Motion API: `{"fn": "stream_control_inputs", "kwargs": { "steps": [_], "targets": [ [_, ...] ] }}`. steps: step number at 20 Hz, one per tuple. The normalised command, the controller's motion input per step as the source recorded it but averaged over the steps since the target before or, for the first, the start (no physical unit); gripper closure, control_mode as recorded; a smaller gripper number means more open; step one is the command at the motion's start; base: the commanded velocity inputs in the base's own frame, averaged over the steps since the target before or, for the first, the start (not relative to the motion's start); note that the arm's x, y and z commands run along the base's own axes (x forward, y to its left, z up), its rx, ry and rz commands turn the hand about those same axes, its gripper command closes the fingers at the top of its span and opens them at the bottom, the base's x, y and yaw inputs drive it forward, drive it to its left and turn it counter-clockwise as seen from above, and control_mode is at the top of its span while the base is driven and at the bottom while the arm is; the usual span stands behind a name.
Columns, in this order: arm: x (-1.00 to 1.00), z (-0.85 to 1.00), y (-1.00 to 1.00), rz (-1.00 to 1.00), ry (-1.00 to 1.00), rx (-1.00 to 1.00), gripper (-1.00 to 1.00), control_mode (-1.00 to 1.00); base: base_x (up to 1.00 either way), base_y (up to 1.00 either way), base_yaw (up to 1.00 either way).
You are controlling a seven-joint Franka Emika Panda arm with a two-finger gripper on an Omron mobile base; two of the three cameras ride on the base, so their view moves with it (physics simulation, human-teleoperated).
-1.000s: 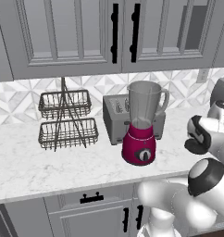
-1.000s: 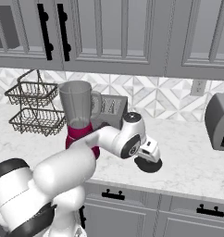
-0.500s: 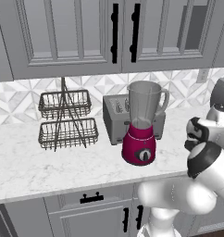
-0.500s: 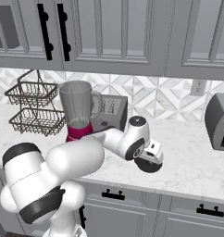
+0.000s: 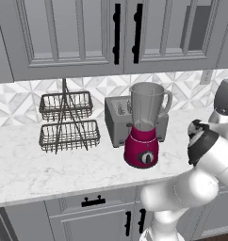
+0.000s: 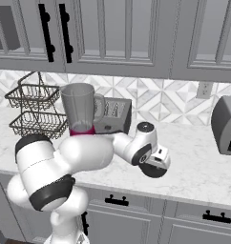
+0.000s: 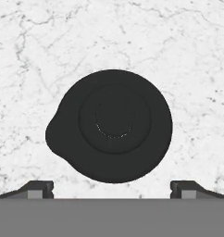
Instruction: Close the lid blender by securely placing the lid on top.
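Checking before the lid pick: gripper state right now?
Gripper: open, fingers spread wide, holding nothing; it hovers over the black lid, which lies flat on the marble counter.

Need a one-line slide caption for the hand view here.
Open gripper poised directly above the black blender lid, which lies flat on the white marble counter.

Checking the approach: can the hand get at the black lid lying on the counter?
Probably yes: the hand hangs open straight above the black lid, which lies flat on bare marble counter with nothing between them.
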Motion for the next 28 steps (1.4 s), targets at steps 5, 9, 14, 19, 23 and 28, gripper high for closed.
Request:
{"fn": "stream_control_inputs", "kwargs": {
  "steps": [5, 9, 14, 19, 23, 28],
  "targets": [
    [0.2, -0.16, -0.09, 0.04, 0.01, 0.0, -1.0, -1.0, 0.0, 0.0, 0.0],
    [0.21, -0.14, -0.05, 0.04, 0.01, 0.0, -1.0, -1.0, 0.0, 0.0, 0.0],
    [0.21, -0.17, -0.03, 0.03, 0.01, 0.0, -1.0, -1.0, 0.0, 0.0, 0.0],
    [0.18, -0.21, -0.06, 0.03, 0.01, 0.0, -1.0, -1.0, 0.0, 0.0, 0.0],
    [0.18, -0.21, -0.09, 0.03, 0.01, 0.0, -1.0, -1.0, 0.0, 0.0, 0.0],
    [0.18, -0.21, -0.12, 0.03, 0.02, 0.0, -1.0, -1.0, 0.0, 0.0, 0.0]
  ]
}}
